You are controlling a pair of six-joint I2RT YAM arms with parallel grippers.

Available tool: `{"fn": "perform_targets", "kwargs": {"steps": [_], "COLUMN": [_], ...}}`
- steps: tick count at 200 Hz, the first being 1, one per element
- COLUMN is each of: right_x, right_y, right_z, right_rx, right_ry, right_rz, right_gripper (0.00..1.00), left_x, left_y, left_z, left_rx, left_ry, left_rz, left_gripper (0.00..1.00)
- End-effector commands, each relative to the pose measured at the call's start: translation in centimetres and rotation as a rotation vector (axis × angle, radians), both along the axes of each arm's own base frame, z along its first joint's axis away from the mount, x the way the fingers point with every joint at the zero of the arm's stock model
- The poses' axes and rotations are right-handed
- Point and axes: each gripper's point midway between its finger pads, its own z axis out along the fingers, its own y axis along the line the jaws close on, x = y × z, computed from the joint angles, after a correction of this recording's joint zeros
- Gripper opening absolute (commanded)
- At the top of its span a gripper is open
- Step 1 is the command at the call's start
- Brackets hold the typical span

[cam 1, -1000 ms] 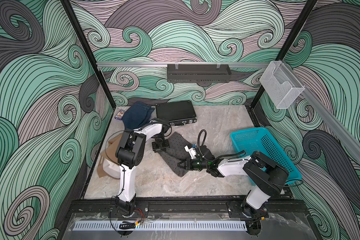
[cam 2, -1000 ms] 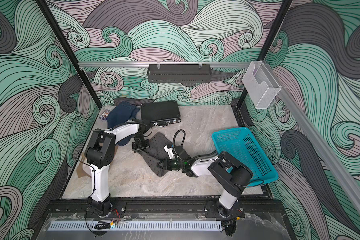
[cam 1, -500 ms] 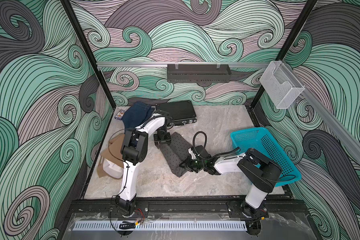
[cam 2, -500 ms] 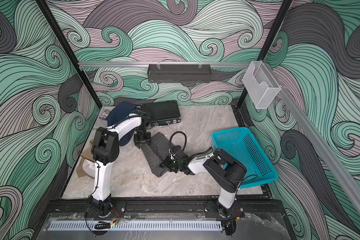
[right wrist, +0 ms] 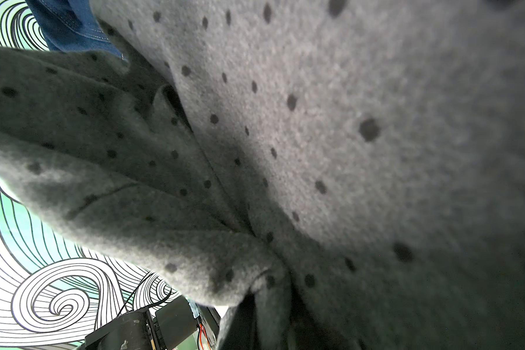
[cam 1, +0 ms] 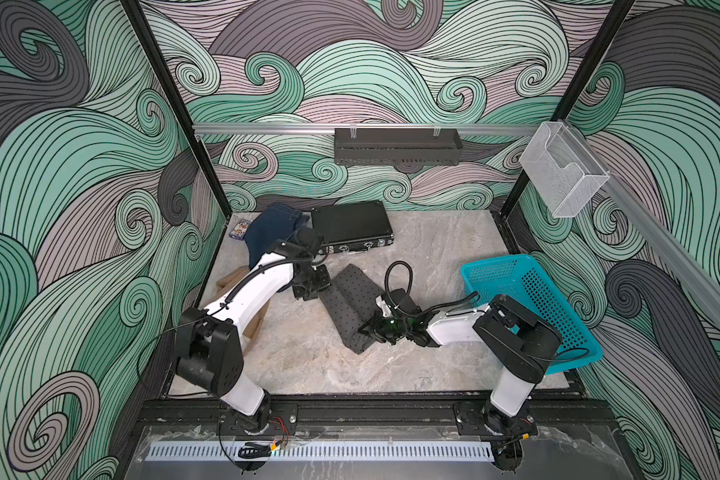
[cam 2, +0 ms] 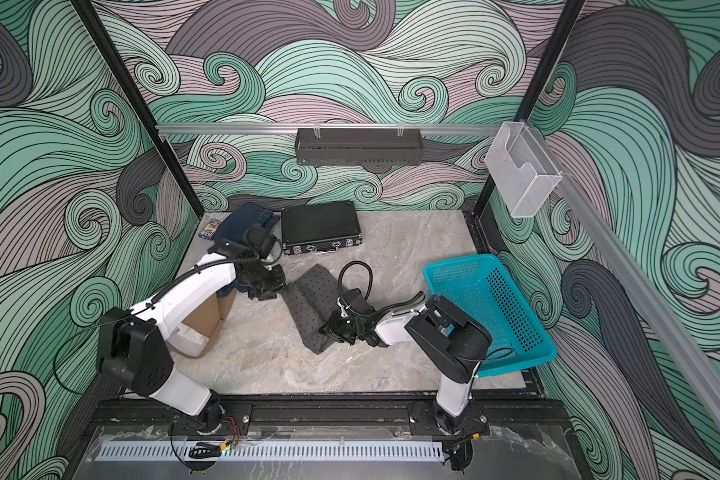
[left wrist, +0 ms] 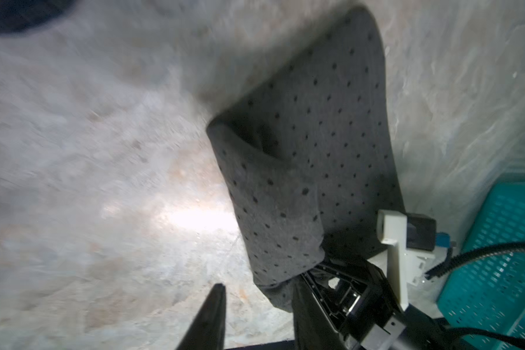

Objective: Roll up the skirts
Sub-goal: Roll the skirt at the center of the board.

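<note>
My right fingers (cam 1: 370, 329) clamp the skirt's (cam 1: 346, 299) near end, so my half-open, empty left fingers (left wrist: 213, 321) should pinch its far end squarely.

No legible text, label or number in any view. Small patterned box (cam 1: 238, 230), left of centre in both top views: print unreadable.

Fuzzy matt grey cloth of the dotted skirt (right wrist: 315, 121), woven blue denim skirt (cam 1: 273, 232), perforated teal plastic basket (cam 1: 495, 276), smooth stone-look tabletop (cam 1: 433, 241)
</note>
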Motion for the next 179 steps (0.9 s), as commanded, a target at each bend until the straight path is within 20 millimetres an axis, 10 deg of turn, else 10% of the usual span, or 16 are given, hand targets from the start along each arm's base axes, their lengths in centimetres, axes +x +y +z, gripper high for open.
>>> {"fn": "perform_targets", "kwargs": {"steps": [1,57,120,179], "right_x": [-2.8,-3.1,-2.9,-1.6], "right_y": [-4.5,-5.2,-5.6,-5.0], "right_z": [-5.9,-6.4,-6.1,-0.6], "right_rx": [-0.234,-0.272,-0.301,-0.246], "right_ry": [0.146,0.142,0.107,-0.167], "right_rz": [-0.016,0.000,0.056,0.204], "right_gripper": [0.00,0.00,0.00,0.38], "left_x": [1.2,3.4,4.3,3.2], "left_y": [-4.1,-5.9,-3.1,-1.0], "left_z": [-2.6,-6.1,-11.1,-13.4], "left_rx": [-0.166,-0.114,0.135,0.231], "left_ry": [-0.038,0.028,0.208,0.288], "left_rz": [-0.004,-0.015,0.064,0.049], "left_gripper": [0.29,0.29,0.35,0.34]}}
